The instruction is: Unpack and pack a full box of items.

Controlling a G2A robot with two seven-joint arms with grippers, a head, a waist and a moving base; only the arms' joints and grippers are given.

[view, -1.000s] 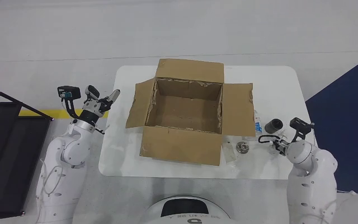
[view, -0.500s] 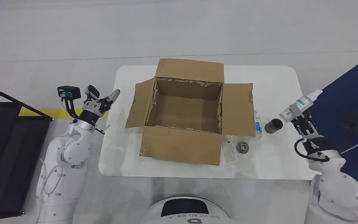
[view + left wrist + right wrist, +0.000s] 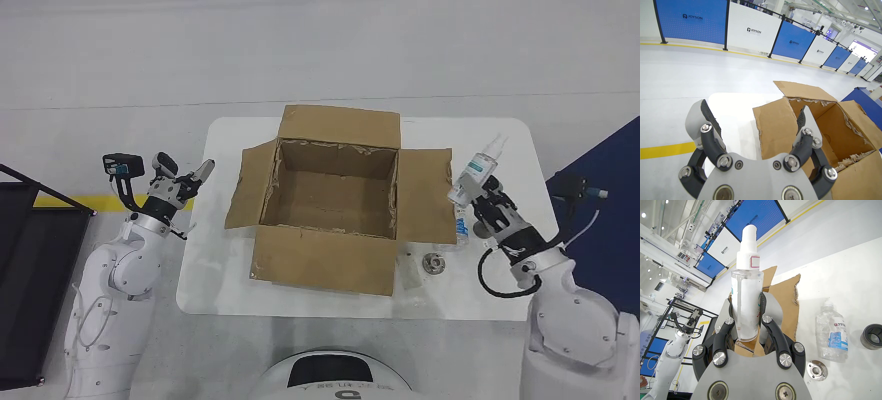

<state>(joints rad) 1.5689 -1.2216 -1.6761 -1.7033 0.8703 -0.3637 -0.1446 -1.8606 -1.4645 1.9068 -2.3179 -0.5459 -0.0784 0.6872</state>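
From above, your right gripper (image 3: 472,193) has its fingers closed on the spray bottle (image 3: 478,168), held just right of the right flap of the box (image 3: 322,262), which stands in the middle of the surface (image 3: 500,295); a low path inward could snag that flap and drag the box. The left gripper (image 3: 186,172) hangs past the surface's left edge. In the left wrist view its fingers (image 3: 705,109) are spread and empty beside the box's left flap (image 3: 772,121), so a careless swing could knock it. In the right wrist view the fingers (image 3: 763,303) clamp only the spray bottle's (image 3: 745,283) lower body; I judge it top-heavy there, so a quick tilt may let it pivot or slip. The clear bottle (image 3: 832,336) lying by the flap could roll if bumped, and so could the black ring (image 3: 872,336).
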